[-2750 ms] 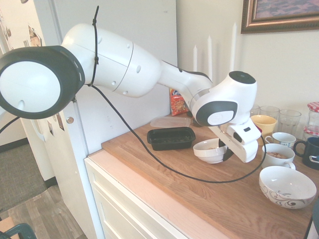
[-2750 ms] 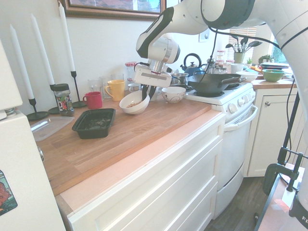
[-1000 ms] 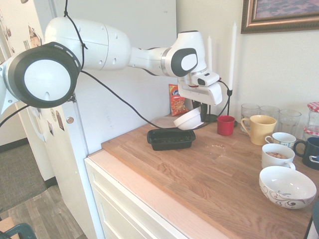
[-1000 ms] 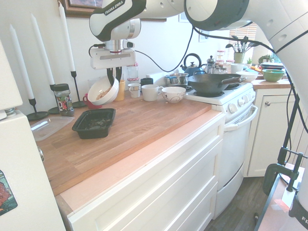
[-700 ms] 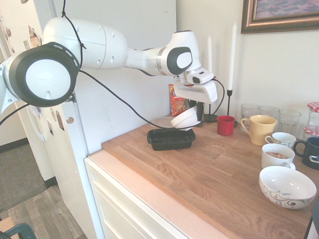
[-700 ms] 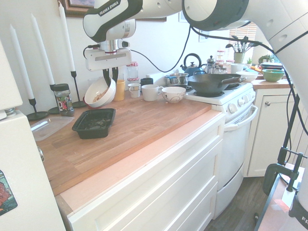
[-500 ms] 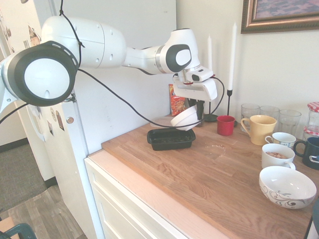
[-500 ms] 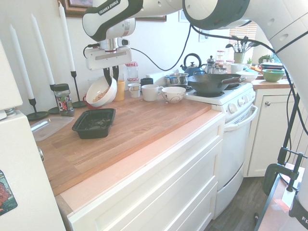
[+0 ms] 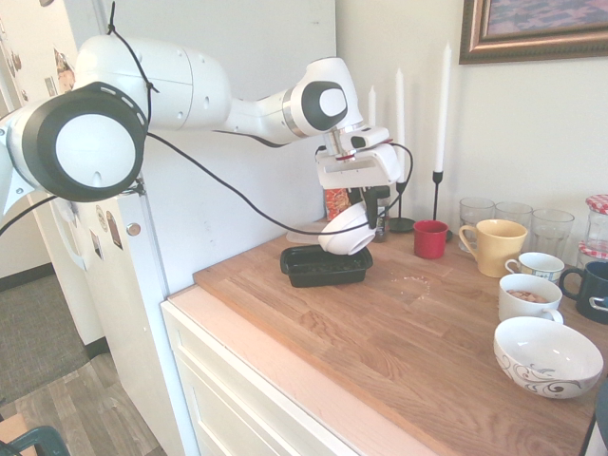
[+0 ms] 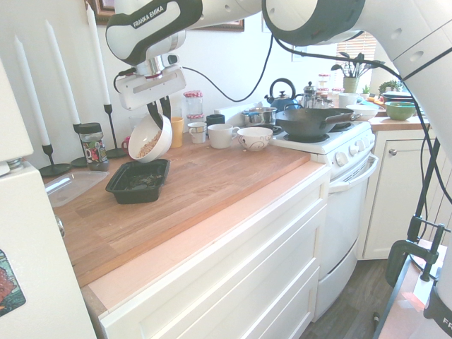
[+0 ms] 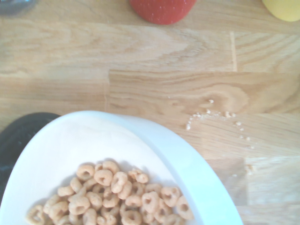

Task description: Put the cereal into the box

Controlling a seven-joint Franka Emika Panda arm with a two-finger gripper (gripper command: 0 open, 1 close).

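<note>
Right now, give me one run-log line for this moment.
pincer: shut on white bowl rim | bowl: tilted above black box | cereal: in bowl | pour: not begun

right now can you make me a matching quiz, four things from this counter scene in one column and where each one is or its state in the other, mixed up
Things:
1. cereal
2. box
3. white bowl
4. red cup

Places or states:
A. standing near the wall beside a yellow mug
B. tilted, held in the air by the gripper
C. lying inside the tilted bowl
D. resting on the wooden counter just below the bowl

Pairs: 1-C, 2-D, 3-B, 4-A
</note>
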